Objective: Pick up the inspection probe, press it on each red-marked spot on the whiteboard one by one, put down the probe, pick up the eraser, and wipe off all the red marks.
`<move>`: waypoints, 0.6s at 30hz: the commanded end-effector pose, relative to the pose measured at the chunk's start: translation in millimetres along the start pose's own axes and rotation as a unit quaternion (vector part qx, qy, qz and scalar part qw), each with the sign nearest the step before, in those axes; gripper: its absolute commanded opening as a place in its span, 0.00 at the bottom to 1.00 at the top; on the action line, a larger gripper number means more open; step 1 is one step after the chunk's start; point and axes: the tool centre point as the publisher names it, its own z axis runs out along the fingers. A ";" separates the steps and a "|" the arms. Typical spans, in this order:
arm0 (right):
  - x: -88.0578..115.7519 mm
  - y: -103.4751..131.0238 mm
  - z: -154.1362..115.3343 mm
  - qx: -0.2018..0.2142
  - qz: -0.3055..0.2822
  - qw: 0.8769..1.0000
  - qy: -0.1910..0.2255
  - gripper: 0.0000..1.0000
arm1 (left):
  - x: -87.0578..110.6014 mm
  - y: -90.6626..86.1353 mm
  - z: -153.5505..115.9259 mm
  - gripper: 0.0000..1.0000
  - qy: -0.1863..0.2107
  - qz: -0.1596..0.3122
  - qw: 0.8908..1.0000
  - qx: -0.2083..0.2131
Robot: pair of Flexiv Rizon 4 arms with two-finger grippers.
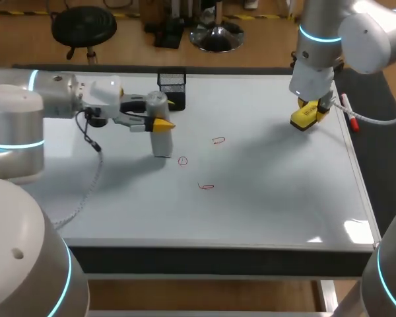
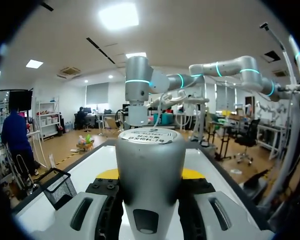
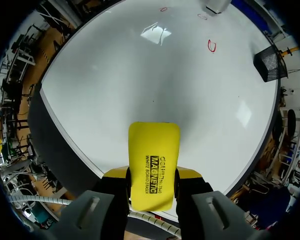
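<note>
The grey inspection probe (image 1: 160, 129) is held upright above the whiteboard (image 1: 264, 205), just left of the red marks. My left gripper (image 1: 160, 113) is shut on its upper part; in the left wrist view the probe (image 2: 150, 175) fills the space between the fingers. Three small red marks lie mid-board: one (image 1: 218, 140) farther back, one (image 1: 183, 160) nearest the probe, one (image 1: 206, 187) nearer the front. My right gripper (image 1: 308, 113) hovers over the board's back right, shut on the yellow eraser (image 3: 153, 170).
A black mesh basket (image 1: 171, 84) stands at the back of the board, behind the probe. A red-and-white marker pen (image 1: 349, 112) lies along the right edge, close to my right gripper.
</note>
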 end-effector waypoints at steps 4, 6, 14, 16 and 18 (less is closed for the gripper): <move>1.0 -0.6 -1.5 0.001 -0.001 1.000 0.000 0.00 | 10.6 -9.9 -50.5 0.00 -0.066 0.003 0.998 -0.002; 1.0 -0.6 -1.5 0.001 -0.001 1.000 0.000 0.00 | 10.7 -10.5 -63.9 0.00 -0.082 0.003 0.997 -0.001; 1.0 -0.6 -1.5 0.001 -0.001 1.000 0.000 0.00 | 11.6 -9.9 -110.7 0.00 -0.132 0.004 0.991 -0.006; 1.0 -0.6 -1.5 0.001 -0.001 1.000 0.000 0.00 | 12.7 -9.5 -120.1 0.00 -0.141 0.004 0.990 -0.008; 1.0 -0.6 -1.5 0.001 -0.001 1.000 0.000 0.00 | 13.7 -8.9 -130.1 0.00 -0.151 0.004 0.988 -0.010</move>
